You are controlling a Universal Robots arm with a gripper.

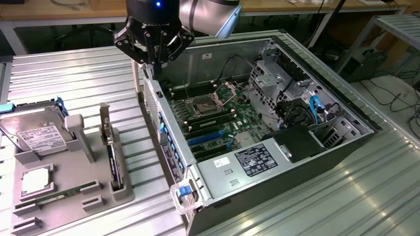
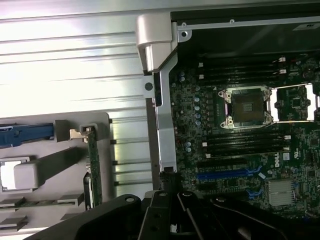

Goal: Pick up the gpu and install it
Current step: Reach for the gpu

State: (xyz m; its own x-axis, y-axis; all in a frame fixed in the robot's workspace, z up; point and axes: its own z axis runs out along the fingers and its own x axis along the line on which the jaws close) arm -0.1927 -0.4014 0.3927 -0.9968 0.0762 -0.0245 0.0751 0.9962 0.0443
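1. The gripper (image 1: 155, 61), at the top of the exterior view just left of centre, has its fingers pressed together and pinches nothing. It hangs above the rear wall of the open computer case (image 1: 315, 162).
2. Lowered like this, the closed tips would likely strike that wall, or butt the card's edge instead of straddling it.
3. The gpu (image 1: 114, 164) stands on edge in a slot of the grey tray (image 1: 72, 167), at the exterior view's lower left, well apart from the gripper. It is thin, so an off-centre pinch could tilt it and jam it in the slot.
4. At the case, the card's metal bracket could catch the rear wall, and a skewed card would probably miss the blue slots (image 1: 204, 139).
5. Counts: one gripper, one gpu, one tray, one hard drive (image 1: 36, 132), one memory stick (image 1: 62, 191), one case, one processor socket (image 1: 200, 105).
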